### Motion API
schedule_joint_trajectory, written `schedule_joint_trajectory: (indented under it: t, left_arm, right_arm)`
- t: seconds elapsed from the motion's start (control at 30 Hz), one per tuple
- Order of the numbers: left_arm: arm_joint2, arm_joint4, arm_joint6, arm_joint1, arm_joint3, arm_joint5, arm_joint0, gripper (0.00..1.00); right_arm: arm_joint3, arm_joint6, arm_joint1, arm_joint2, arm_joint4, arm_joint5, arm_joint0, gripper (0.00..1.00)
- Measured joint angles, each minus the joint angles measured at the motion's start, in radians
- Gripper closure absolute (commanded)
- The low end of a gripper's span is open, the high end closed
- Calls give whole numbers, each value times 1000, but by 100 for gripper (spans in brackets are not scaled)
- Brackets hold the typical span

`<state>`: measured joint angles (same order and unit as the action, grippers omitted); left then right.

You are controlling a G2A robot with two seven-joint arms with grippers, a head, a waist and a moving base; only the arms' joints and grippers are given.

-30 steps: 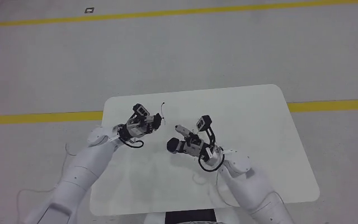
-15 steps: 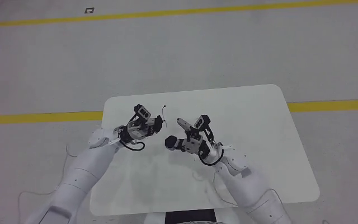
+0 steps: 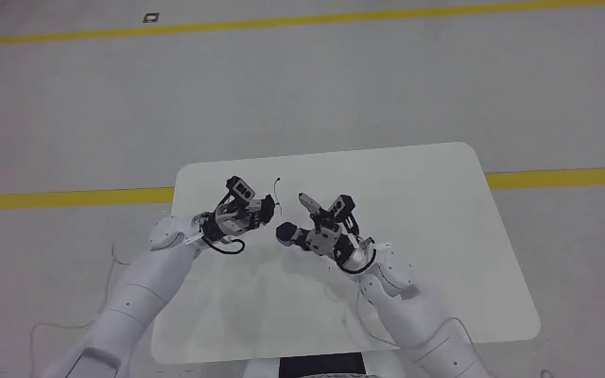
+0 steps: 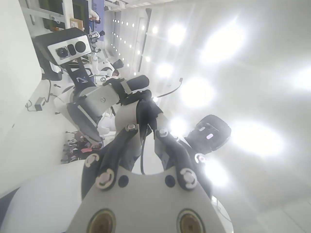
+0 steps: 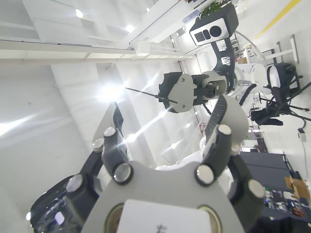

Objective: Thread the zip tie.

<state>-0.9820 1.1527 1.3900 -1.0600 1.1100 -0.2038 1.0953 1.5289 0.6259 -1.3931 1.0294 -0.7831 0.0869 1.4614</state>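
A thin black zip tie (image 4: 170, 92) is pinched in my left gripper (image 4: 145, 103), which is shut on it. Its small square head sticks out past the fingertips and its tail hangs back between the fingers. In the top view the left gripper (image 3: 265, 208) holds the zip tie (image 3: 276, 184) above the white table (image 3: 425, 189). My right gripper (image 3: 292, 215) hovers just to the right of it, open and holding nothing. In the right wrist view the right gripper (image 5: 167, 115) faces the left gripper (image 5: 179, 95), with the zip tie (image 5: 145, 93) poking out sideways between them.
The white table's rounded edge (image 3: 331, 151) runs behind both grippers. Yellow floor lines (image 3: 85, 198) lie beyond the table.
My right gripper has moved left and turned, coming close to the left gripper and the zip tie. The left gripper has barely shifted.
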Motion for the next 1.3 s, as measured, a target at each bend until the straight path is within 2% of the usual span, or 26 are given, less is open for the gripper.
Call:
schedule_joint_trajectory:
  t: [0.43, 1.1, 1.3]
  left_arm:
    - [0, 0, 0, 0, 0, 0, 0, 100]
    - [0, 0, 0, 0, 0, 0, 0, 100]
    - [0, 0, 0, 0, 0, 0, 0, 100]
  right_arm:
    - [-14, 7, -4, -14, -54, -6, -5, 80]
    - [-21, -4, -8, -38, -62, -13, -26, 78]
    - [-27, -14, -11, -45, -61, -13, -36, 81]
